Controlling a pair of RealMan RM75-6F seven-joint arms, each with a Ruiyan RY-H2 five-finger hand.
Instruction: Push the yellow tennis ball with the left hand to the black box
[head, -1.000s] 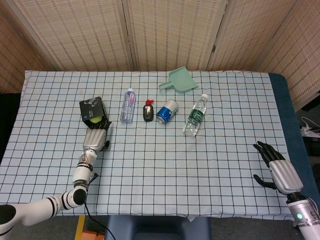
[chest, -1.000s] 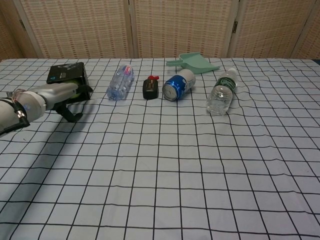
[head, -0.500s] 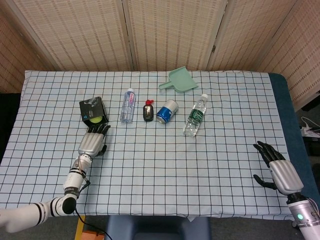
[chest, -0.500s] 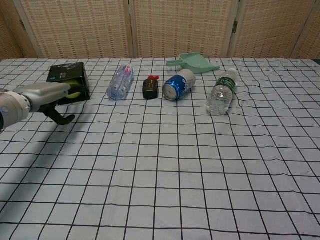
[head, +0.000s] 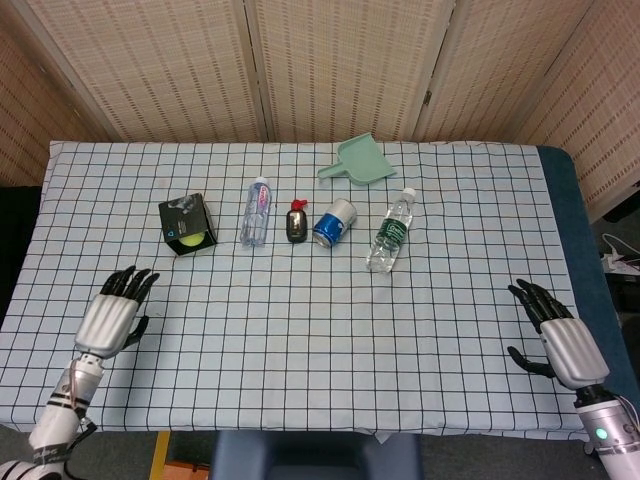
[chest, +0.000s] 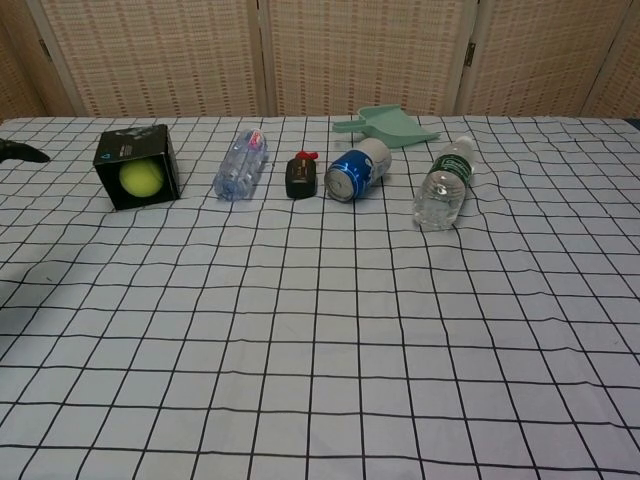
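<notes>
**Left hand pulls back; ball sits in the box**

Head view: the left hand (head: 112, 318) has withdrawn from the black box (head: 186, 223) toward the near counter edge, fingers spread, holding nothing. The yellow tennis ball (head: 194, 238) rests inside the box. The right hand (head: 556, 330) lies idle, fingers apart.

Chest view: the ball fills the box's open face, and only dark fingertips show at the left edge. The push looks done.

2 bottles (head: 257, 211), 1 ball (head: 191, 238), 1 box (head: 186, 222)

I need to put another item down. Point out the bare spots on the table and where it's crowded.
Bare cloth fills the near half, between the left hand and right hand. The far left corner behind the black box is bare too. Crowded: the row from that box to the green-label bottle, with the dustpan behind.
</notes>
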